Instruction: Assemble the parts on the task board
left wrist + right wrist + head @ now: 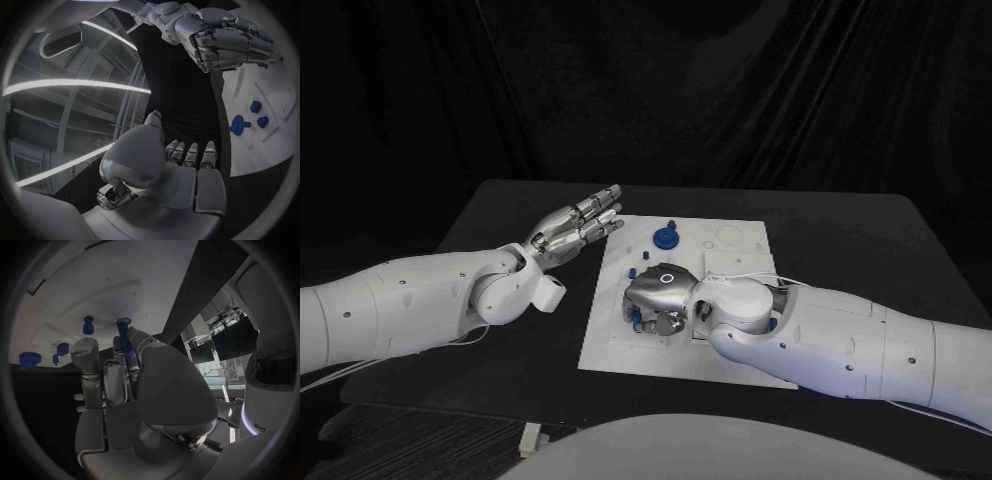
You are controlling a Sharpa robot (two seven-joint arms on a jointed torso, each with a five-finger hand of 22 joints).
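The right hand [119, 385] pinches a slim blue peg [124, 337], probably light, stiff and slippery, best gripped mid-shaft, over the task board's front left part; the left hand [574, 228], fingers spread, empty, hovers at ten o'clock.

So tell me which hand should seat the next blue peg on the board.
Right. The right hand already holds a blue peg over the white board, while the left hand hovers with nothing in it at the board's edge.
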